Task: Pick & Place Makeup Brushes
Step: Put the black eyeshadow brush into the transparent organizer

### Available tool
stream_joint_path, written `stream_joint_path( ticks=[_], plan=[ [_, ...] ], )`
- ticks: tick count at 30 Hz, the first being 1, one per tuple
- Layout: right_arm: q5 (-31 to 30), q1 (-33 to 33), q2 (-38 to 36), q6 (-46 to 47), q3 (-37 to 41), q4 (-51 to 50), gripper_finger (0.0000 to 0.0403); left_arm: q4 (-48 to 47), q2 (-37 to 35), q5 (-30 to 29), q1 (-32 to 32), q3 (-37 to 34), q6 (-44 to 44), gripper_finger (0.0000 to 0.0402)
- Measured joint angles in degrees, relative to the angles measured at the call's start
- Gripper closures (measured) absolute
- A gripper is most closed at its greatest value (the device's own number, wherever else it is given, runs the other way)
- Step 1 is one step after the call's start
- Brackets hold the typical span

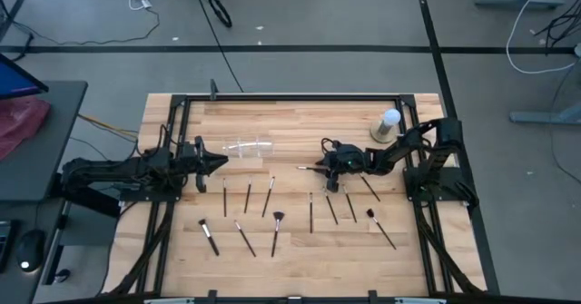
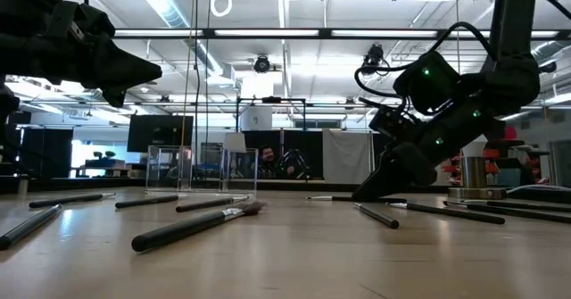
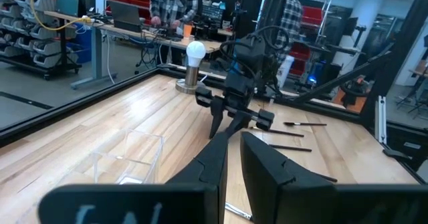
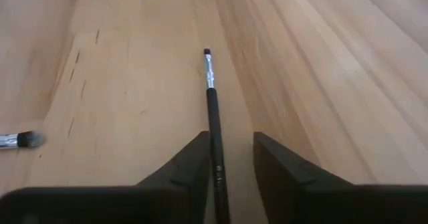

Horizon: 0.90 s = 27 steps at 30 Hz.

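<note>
Several thin dark makeup brushes lie flat in a loose row across the near half of the wooden table. One more brush lies alone farther back, with its bristle tip pointing toward the table's left. My right gripper is open and low at the table. Its fingers stand on either side of that brush's handle end. My left gripper is slightly open and empty above the table's left part, beside a clear plastic box. My right gripper stands astride the lone brush's handle, slanting down from the table's right with its fingers along the brush. The handle lies flat on the table close to one finger. I cannot tell whether that finger touches it.
The clear box lies on the table between the two grippers. A white ball on a round base stands at the far right. A black frame borders the table. People and shelves show in the room beyond.
</note>
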<state>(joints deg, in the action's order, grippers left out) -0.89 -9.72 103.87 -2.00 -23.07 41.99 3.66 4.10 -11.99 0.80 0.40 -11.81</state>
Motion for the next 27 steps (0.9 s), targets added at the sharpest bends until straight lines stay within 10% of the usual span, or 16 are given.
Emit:
stream_joint_path(
  ticks=[9, 27],
  plan=[
    [-0.1, -0.2, -0.1, -3.1, -0.1, -2.4, 0.0391, 0.0, 0.0, 0.0, 0.0, 0.0, 0.3, 0.0353],
    [-2.1, 2.9, 0.4, 4.7, 0.6, 21.0, 0.0398, 8.8, 4.4, 6.1, -3.1, 0.0, 4.0, 0.0353]
  ],
)
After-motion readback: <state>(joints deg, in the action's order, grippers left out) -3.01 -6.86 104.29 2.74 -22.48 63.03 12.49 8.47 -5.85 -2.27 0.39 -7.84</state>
